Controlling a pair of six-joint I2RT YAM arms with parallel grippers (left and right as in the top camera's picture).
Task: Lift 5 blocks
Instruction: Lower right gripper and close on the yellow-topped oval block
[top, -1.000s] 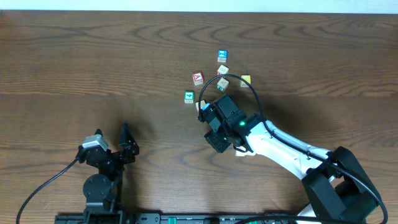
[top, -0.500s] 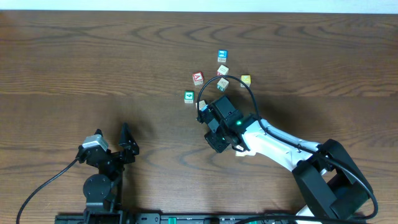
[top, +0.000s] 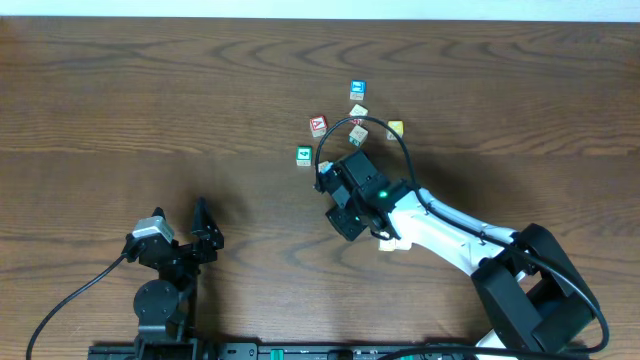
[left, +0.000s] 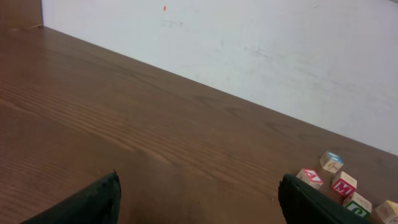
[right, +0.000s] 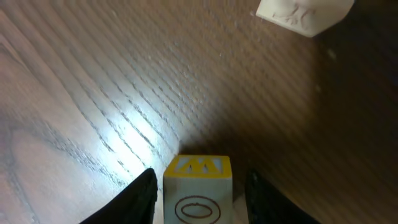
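Note:
A small cube with a yellow M face and a cream face bearing an oval (right: 198, 190) sits between the fingers of my right gripper (right: 200, 177). A narrow gap shows on each side of it, so the jaws are open around it. From overhead the same block (top: 323, 168) lies at the right gripper's (top: 328, 178) tip. Another cream block (right: 305, 12) lies farther off. More blocks lie beyond: a cream one (top: 358, 112), a yellow one (top: 395, 129) and a cream one (top: 356, 134). My left gripper (left: 199, 199) is open over bare wood, far from them.
Coloured cubes lie among the blocks: blue-faced (top: 357, 90), red-faced (top: 318, 125) and green-faced (top: 304, 156). The left wrist view shows this cluster at its lower right (left: 344, 185). A black cable (top: 385, 130) arcs over the cluster. The white wall (left: 249, 50) bounds the table's far edge.
My right arm has shifted slightly toward the far side, with the yellow-faced block still at its tip. The left arm has not moved.

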